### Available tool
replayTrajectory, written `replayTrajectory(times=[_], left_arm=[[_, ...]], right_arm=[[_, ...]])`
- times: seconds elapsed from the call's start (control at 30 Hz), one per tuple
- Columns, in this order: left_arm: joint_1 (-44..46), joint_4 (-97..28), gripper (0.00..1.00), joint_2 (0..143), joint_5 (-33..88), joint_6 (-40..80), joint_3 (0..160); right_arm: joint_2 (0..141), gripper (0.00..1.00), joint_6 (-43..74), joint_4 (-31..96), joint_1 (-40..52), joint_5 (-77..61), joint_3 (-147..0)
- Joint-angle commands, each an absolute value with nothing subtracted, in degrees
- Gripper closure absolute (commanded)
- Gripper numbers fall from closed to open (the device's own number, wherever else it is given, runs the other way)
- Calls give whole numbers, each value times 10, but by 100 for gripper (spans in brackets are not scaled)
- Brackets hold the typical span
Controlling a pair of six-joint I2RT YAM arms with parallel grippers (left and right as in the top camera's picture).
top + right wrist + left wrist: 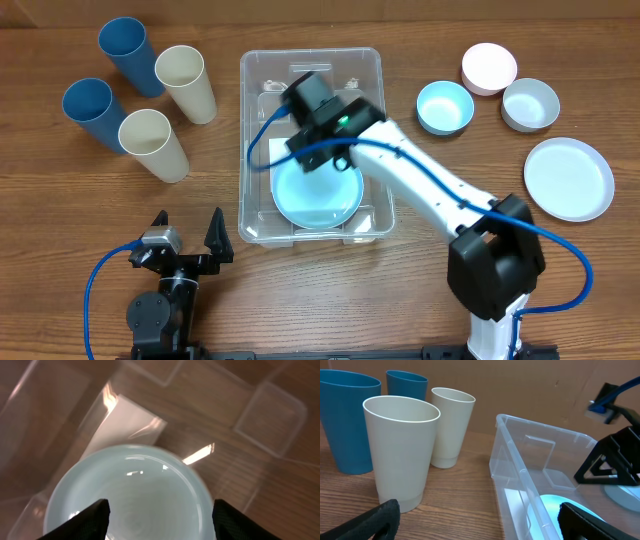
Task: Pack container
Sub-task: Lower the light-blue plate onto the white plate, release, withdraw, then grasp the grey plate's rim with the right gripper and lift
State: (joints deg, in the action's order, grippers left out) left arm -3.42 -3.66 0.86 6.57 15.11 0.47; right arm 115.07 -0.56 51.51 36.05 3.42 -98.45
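Container point(243, 130), clear and rectangular, sits at the middle of the table, its long sides running near to far. A pale blue plate point(318, 195) lies flat in its near half, next to the white label point(125, 420) on the base. The right claw point(160, 510) reaches down into the container from the right and hangs over the plate's far edge, its fingers spread wide and gripping nothing. The left claw point(189, 222) rests at the near left, outside the container and apart from its near-left corner, also spread wide. Four cups point(185, 83) stand far left; three bowls point(445, 107) and a white plate point(569, 178) lie right.
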Motion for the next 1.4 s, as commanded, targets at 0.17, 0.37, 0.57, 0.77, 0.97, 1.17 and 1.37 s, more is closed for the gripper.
replayTrajectory(times=[0.17,0.37,0.57,0.77,0.97,1.17,1.37], left_arm=[[-38,-38,0,6,61,159,3],[-38,-38,0,6,61,159,3],[-38,-38,0,6,62,159,3],[-38,-38,0,6,61,159,3],[-38,-38,0,6,61,159,3],[-38,-38,0,6,61,159,3],[-38,-38,0,6,61,159,3]], right_arm=[[1145,36,35,637,314,-3,-1116],[1143,23,157,791,263,107,-1340],[1145,14,360,900,5,86,-1379],[1151,12,452,956,-259,50,-1323],[1151,16,446,912,-388,46,-1121],[1151,17,385,775,-427,18,-960],[1151,23,385,680,-427,20,-868]])
